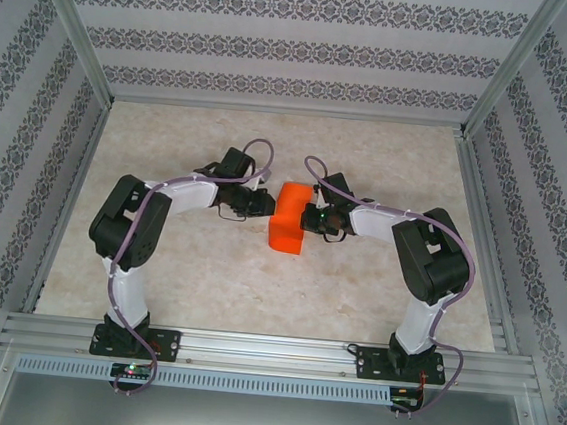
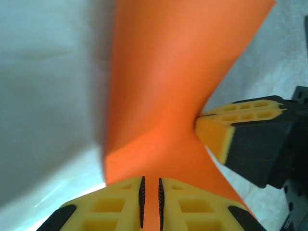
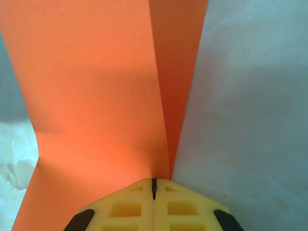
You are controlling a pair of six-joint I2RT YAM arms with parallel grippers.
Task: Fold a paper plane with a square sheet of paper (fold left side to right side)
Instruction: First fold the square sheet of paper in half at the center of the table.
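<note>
Standing bolted at the near edge of the table (image 1: 255, 300), the left arm (image 1: 131, 228) and right arm (image 1: 430, 257) bend inward to the square sheet of paper (image 1: 289, 218). It sits near the table's middle, doubled over into a narrower orange shape. On the sheet's left side, the left gripper (image 2: 150, 195) has its yellow fingers (image 2: 110, 207) almost together above the paper. On the sheet's right side, the right gripper (image 3: 154, 185) is clamped tight on the paper, with two layers running away from its tips. Beyond the sheet lie bare beige tabletop and the patterned back wall (image 1: 299, 53).
</note>
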